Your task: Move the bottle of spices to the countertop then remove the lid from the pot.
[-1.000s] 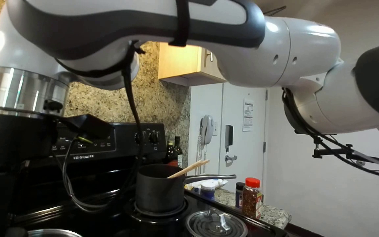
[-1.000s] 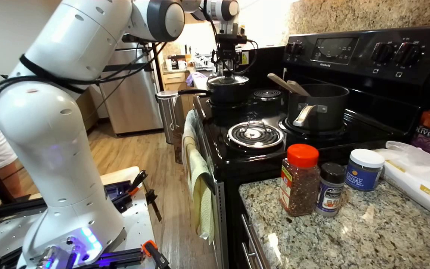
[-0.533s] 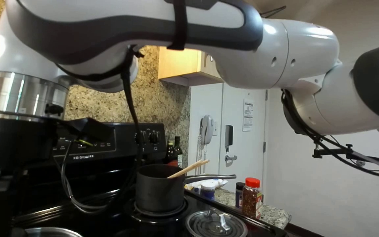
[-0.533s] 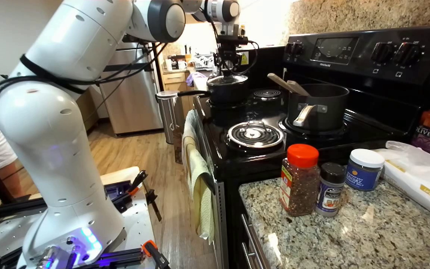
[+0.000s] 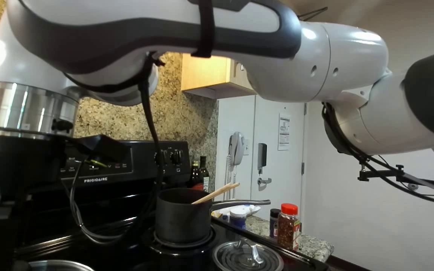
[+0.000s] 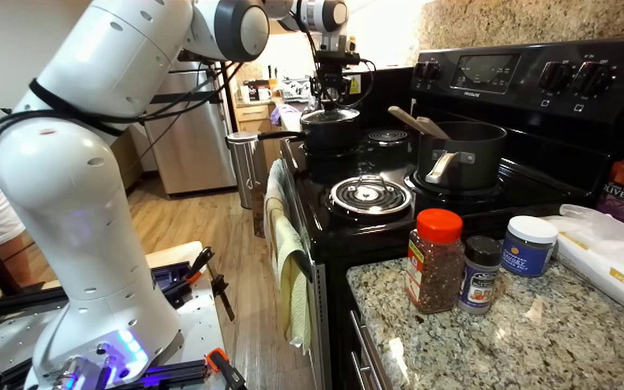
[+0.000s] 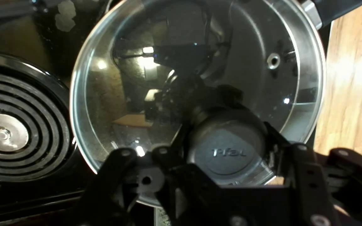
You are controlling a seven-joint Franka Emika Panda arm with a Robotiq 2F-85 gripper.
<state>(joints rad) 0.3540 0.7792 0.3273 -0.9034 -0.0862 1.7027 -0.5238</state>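
Note:
A glass lid (image 7: 231, 37) with a bright metal rim and a black knob (image 7: 226, 157) covers the pot (image 6: 329, 134) on the stove's far front burner. My gripper (image 7: 228, 138) is shut on the knob, one finger (image 7: 181, 141) against each side. From above in an exterior view, the gripper (image 6: 330, 103) reaches down onto the lid (image 6: 339, 115), which sits level on the pot. The bottle of spices (image 6: 435, 265), orange-red capped, stands upright on the speckled countertop (image 6: 528, 336). Another exterior view shows the bottle (image 5: 288, 226) too, with my fingers out of frame.
A dark saucepan (image 6: 463, 154) holding wooden utensils stands on the rear burner. The near front burner (image 6: 370, 197) has an arched metal handle over it. Beside the spices are a dark-capped bottle (image 6: 479, 276) and a white-lidded jar (image 6: 528, 246). The pot's handle (image 6: 279, 134) points toward the floor side.
Over the first half second the arm sank slightly and the jaws closed in on the lid's knob. Since then it has stayed still. The bottle and pots have not moved.

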